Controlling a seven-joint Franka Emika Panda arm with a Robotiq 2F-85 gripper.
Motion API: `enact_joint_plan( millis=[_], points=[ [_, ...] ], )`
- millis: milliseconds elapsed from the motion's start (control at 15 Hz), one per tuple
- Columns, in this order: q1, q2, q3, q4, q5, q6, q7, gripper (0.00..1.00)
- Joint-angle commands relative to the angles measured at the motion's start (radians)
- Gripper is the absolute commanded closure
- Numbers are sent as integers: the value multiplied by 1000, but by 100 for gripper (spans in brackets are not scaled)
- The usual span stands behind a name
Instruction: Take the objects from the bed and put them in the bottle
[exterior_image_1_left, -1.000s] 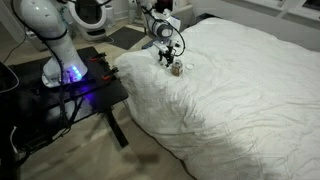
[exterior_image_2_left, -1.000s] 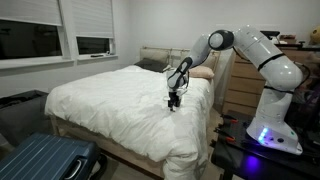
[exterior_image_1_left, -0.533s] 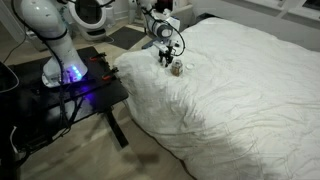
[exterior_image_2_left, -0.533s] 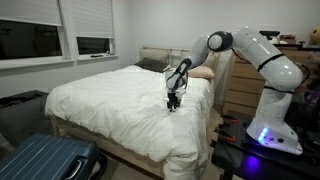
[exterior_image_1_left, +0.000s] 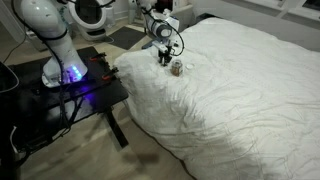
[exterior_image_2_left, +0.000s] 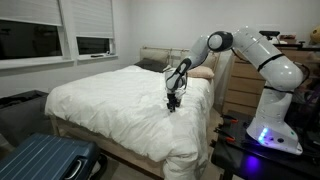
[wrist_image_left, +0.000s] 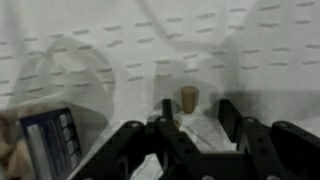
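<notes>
The bed (exterior_image_1_left: 240, 80) is white and rumpled. Your end effector (wrist_image_left: 197, 118) is parted and holds nothing. The bit (wrist_image_left: 186, 97) lies at its 12 o'clock and the bottle (exterior_image_1_left: 177, 68) waits just beside. Reach forward, centre the bit, then squeeze gently.

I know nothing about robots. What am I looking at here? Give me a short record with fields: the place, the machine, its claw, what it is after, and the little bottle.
place: bedroom, large bed under a rumpled white duvet
machine: white robot arm reaching over the bed
gripper: down at the duvet, jaws apart
between the jaws: one small tan bit on the duvet, with a gap on each side
bottle: on the duvet, right beside the gripper
inside the bottle: cannot tell
</notes>
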Motion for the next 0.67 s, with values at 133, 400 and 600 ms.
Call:
enact_joint_plan(
  millis=[133, 400, 600],
  points=[
    [-14, -48, 18, -66, 15, -41, 6, 45],
    [-20, -76, 14, -105, 20, -38, 10, 42],
    [-26, -95, 10, -122, 19, -33, 11, 45]
  ],
)
